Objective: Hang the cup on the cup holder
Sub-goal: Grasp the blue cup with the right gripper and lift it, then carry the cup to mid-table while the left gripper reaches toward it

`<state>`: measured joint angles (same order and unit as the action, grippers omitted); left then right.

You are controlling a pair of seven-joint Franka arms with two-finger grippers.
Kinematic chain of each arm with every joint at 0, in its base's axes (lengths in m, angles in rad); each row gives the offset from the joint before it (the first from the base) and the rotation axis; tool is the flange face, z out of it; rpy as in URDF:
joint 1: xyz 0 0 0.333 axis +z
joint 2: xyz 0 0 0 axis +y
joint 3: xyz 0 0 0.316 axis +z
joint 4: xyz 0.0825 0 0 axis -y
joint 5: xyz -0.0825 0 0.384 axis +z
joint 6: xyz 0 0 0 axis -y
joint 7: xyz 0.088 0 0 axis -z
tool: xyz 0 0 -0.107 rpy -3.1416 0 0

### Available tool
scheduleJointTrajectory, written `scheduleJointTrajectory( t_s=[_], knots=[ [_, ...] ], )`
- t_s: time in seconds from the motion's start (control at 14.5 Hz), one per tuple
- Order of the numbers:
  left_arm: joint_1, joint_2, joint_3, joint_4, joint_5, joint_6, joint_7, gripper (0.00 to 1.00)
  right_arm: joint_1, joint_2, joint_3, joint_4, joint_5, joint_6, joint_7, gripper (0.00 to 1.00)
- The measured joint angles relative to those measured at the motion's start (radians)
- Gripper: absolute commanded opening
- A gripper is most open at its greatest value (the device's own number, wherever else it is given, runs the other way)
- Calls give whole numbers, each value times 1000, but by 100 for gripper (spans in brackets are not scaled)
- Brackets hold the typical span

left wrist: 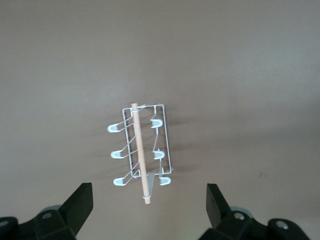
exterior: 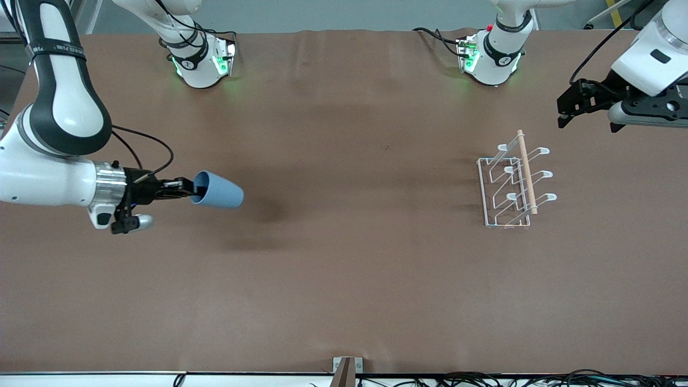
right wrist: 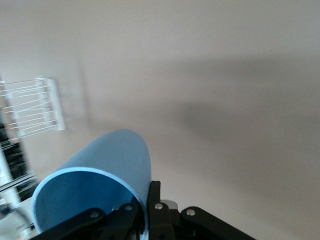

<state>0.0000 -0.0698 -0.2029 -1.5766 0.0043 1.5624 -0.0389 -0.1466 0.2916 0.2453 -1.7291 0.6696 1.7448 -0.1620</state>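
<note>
**Cup aloft in the right gripper, rack standing apart**

Here the right gripper [exterior: 185, 192] is up in the air over the brown table [exterior: 344, 279], toward the right arm's end of it, and it is clamped on the rim of the cup [exterior: 217, 196]. The cup is a light-blue handleless tumbler, lying on its side in the grip, with its open mouth toward the gripper and its closed bottom pointing toward the middle of the table. In the right wrist view one finger [right wrist: 155, 202] sits outside the cup's [right wrist: 100, 185] wall and the other reaches inside the mouth — the rim is pinched between them. A soft shadow lies on the table beneath the cup.

The cup holder [exterior: 513, 183] stands on the table toward the left arm's end, well apart from the cup. It is a white wire rack with a rectangular base, looped prongs angled upward in two rows of three, and a light wooden rod [exterior: 527, 172] along its top. All of its prongs are bare.

The left gripper [exterior: 564, 110] waits in the air toward the left arm's end of the table, above and to the side of the rack. Its fingers [left wrist: 80, 205] are spread wide with nothing between them, and the left wrist view looks down between them onto the cup holder [left wrist: 145, 152].
</note>
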Motion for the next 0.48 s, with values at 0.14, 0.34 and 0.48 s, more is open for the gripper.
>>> scheduleJointTrajectory(
  t_s=[0.14, 0.34, 0.48],
  knots=[
    [-34, 14, -33, 10, -2, 1, 0, 100, 1, 1, 7, 0, 158, -59, -5, 1],
    [-109, 42, -102, 25, -2, 25, -1, 100, 7, 20, 7, -7, 314, -78, -8, 1],
    [-167, 73, -142, 57, -2, 37, -1, 100, 27, 54, 8, -12, 398, -81, -9, 1]
  ],
)
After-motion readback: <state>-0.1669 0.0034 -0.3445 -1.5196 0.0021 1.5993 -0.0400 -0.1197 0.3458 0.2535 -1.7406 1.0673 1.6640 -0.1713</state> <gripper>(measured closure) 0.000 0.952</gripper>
